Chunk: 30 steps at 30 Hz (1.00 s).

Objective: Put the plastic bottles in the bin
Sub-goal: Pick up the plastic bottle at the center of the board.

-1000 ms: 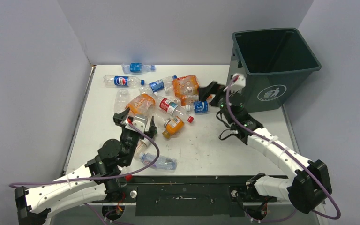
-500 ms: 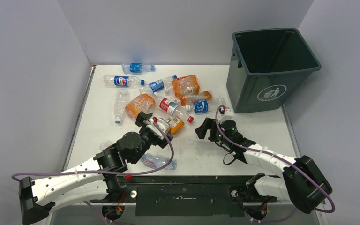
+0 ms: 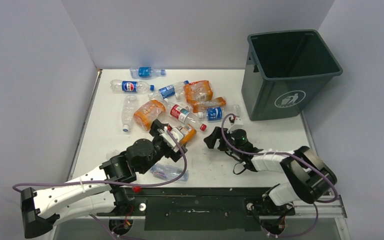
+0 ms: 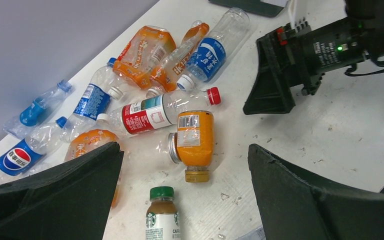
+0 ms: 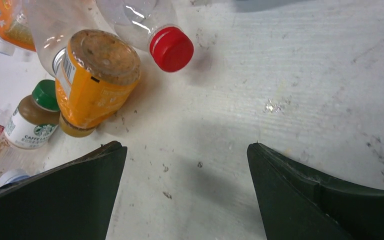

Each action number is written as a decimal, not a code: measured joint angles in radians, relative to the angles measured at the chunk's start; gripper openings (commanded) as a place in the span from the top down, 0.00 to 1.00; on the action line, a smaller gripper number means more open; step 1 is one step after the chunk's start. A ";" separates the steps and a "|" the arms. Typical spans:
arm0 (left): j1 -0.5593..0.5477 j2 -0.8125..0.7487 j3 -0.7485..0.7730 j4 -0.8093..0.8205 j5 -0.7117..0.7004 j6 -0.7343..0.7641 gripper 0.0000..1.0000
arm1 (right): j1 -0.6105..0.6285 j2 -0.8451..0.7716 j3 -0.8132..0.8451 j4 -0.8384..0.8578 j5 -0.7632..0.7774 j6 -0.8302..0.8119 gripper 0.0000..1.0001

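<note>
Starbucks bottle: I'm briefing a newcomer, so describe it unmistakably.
On the table, left of the dark bin, sits a bottle pile. At its near edge, beside the stubby orange bottle, lies the Starbucks bottle: brown, the only green cap.

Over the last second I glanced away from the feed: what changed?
Right claw pulled back from beside the bin, down near the orange bottle. Left claw swung right toward the same bottle. Both open, holding nothing. Bottles and bin stayed put.
</note>
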<state>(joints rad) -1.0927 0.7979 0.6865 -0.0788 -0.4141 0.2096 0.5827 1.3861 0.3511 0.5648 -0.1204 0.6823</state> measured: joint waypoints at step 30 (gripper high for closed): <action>-0.087 0.026 -0.011 0.015 -0.061 0.064 0.04 | -0.045 0.507 0.261 0.362 -0.098 0.092 0.86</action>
<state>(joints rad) -1.1797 0.8234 0.6758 -0.0635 -0.4755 0.2733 0.5373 1.8927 0.6117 0.9272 -0.2188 0.7742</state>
